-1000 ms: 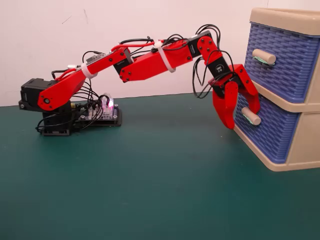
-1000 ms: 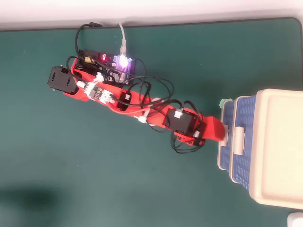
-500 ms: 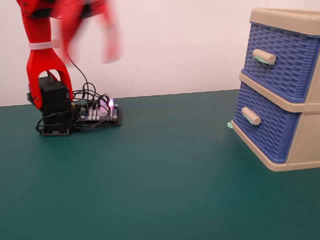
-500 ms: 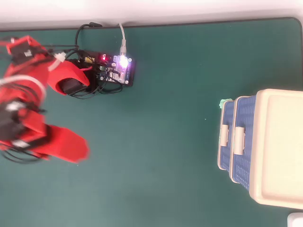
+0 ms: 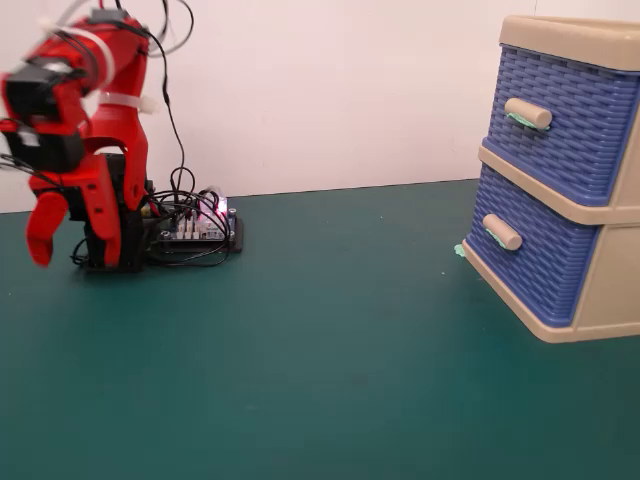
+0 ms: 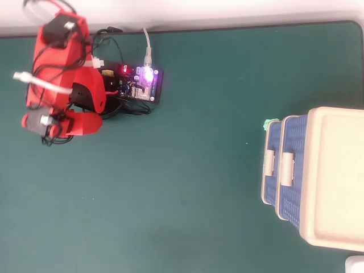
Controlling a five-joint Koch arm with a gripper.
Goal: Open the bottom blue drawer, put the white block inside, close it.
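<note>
The bottom blue drawer (image 5: 545,270) sits shut in the beige cabinet (image 5: 610,290) at the right, its beige handle (image 5: 502,232) pointing left. From above, the bottom blue drawer (image 6: 272,182) is the leftmost blue strip. My red gripper (image 5: 42,245) hangs pointing down at the far left, beside the arm's base and far from the cabinet. It is blurred but both fingers show clearly. In the overhead view the gripper (image 6: 85,122) lies folded over the base. Nothing shows in it. The white block is out of view.
A lit circuit board (image 5: 195,228) with loose cables sits by the arm's base. A small green scrap (image 6: 270,123) lies at the cabinet's far corner. The upper blue drawer (image 5: 555,125) is shut. A pale object (image 6: 356,264) peeks in at the overhead view's bottom right corner.
The arm left the bottom drawer's handle, swung up and back to the left, and now hangs folded over its base. The drawer stayed shut.
</note>
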